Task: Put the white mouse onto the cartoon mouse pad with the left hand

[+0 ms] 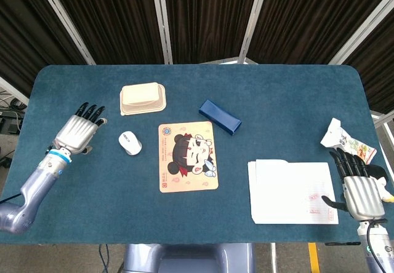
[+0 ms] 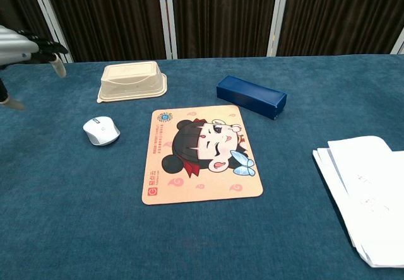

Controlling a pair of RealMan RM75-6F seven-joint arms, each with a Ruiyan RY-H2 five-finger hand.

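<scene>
The white mouse (image 1: 129, 142) sits on the blue tabletop (image 1: 277, 101), just beside the left edge of the cartoon mouse pad (image 1: 188, 156) and not touching it. The left hand (image 1: 79, 133) hovers to the mouse's left with fingers apart, holding nothing. The right hand (image 1: 359, 187) rests empty and open by the stack of papers (image 1: 289, 190). The mouse looks smooth and rounded, so a shallow grasp could let it slip, or nudge it toward the beige container (image 1: 142, 98) behind it.
</scene>
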